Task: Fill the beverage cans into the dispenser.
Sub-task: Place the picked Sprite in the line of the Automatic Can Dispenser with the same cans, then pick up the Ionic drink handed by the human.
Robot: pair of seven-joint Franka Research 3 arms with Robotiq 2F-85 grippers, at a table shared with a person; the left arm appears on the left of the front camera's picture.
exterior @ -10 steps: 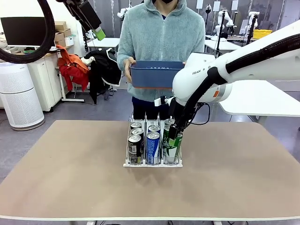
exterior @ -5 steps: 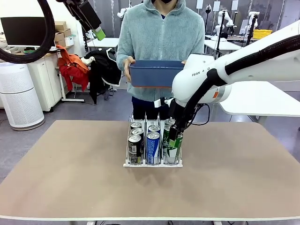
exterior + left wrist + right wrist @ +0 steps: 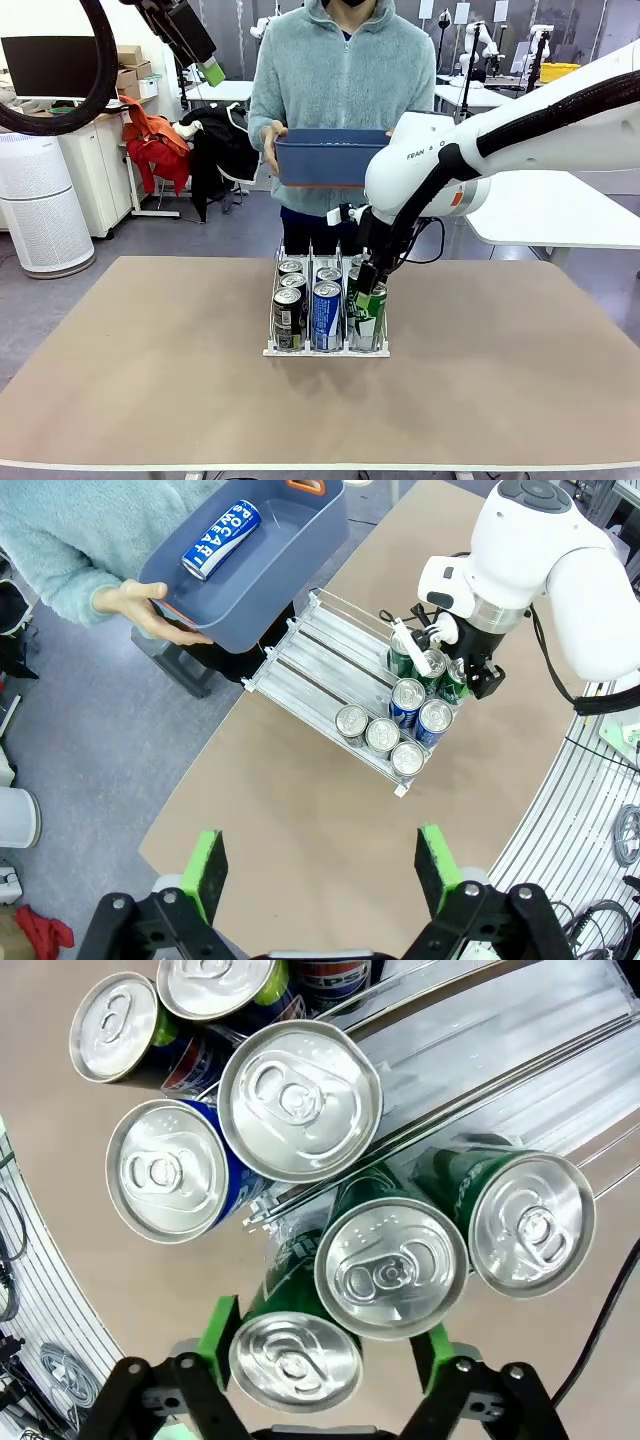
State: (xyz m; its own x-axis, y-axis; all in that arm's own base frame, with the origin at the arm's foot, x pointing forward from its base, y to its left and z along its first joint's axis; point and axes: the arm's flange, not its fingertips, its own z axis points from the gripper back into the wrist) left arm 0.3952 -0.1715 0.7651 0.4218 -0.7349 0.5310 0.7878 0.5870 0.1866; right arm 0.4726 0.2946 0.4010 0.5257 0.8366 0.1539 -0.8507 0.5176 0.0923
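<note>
- tabletop (image 3: 120, 380): carries the rack in the middle, its far end at the far edge.
- person (image 3: 340, 80): stands at the far side holding a blue bin (image 3: 330, 165); one blue can (image 3: 222, 538) lies in it, not yet loaded.
- rack (image 3: 300, 665): cans (image 3: 326, 315) are bunched at the near end of all three lanes; the far ends are bare.
- front green can (image 3: 367, 320): upright in the right lane, at the front stop.
- right end effector (image 3: 325, 1345): pads spread either side of that can's top, not pinching.
- left end effector (image 3: 320, 870): spread, empty, high above the tabletop.
- Risk: a skewed lift drags a pad on the rim and tips the can onto its neighbours or the divider.
</note>
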